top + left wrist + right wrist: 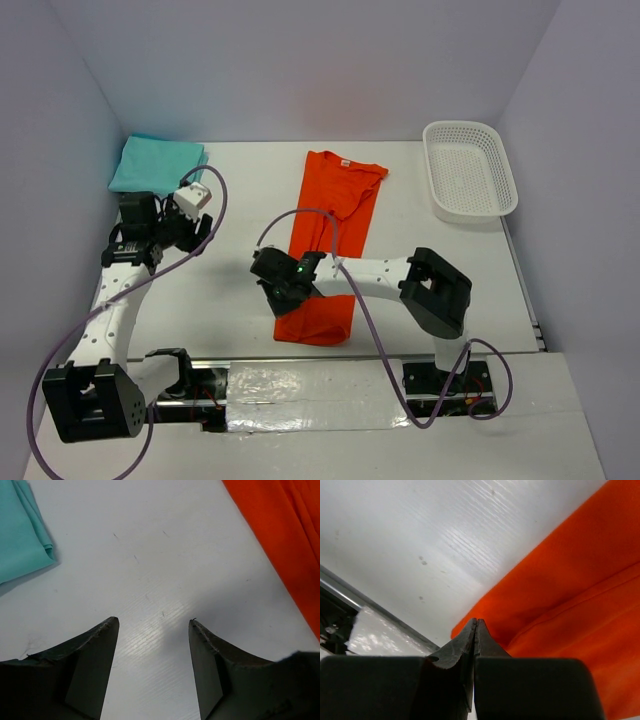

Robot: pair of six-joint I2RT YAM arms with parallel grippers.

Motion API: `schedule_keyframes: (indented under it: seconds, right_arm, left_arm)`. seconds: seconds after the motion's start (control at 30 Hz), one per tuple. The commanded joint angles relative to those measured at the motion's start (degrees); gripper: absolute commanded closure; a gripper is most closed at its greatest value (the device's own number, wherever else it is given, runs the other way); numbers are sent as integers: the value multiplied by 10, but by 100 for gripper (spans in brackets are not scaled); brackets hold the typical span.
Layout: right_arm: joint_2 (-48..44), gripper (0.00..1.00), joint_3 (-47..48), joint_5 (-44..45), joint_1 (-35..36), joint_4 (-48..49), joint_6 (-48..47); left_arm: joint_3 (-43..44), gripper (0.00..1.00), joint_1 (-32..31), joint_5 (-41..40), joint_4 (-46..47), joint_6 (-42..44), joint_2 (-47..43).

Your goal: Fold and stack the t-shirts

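Orange shirt [330, 230] is lying mid-table [240, 200] as a long narrow strip running 12 to 6 o'clock, collar at 12, hem toward the arm bases. Teal shirt [155, 165] is sitting folded in the 10 o'clock corner. White basket [470, 175] is sitting at 2 o'clock, well apart from both. Only two shirts are showing.

Right gripper [476, 627] is sitting at the strip's 7 o'clock corner, jaws pressed together. The wrist view is showing orange cloth right under the tips, but I can't tell if any layer is pinched. Left gripper [154, 622] is hovering over bare table between the two shirts, jaws apart, holding nothing.

My read: the crosswise fold is the step in hand, hem going up to the collar.

To do it well:
- Confirm the right side is actually gripping all layers at that corner before lifting; a bite on the top layer only would be peeling the strip open.
- The left side should be taking the other hem corner, so both are lifting level.
- Carry low toward 12 o'clock and lay the hem square on the collar edge.
- Then move it onto the teal one at 10 o'clock.
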Motion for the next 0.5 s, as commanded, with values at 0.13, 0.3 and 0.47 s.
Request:
schedule_keyframes:
  seconds: [0.13,0.3,0.47]
  right_arm:
    - [-20,100,-62,22,-8,21,11]
    - [-21,100,-82,18,-10,25,14]
    - [-81,100,-143,21,-10,26,64]
  left_arm:
    - [19,30,-9,10,-7,-1,3]
    - [29,30,-18,28,-4,-5,9]
    - [34,30,-45,62,-33,56,19]
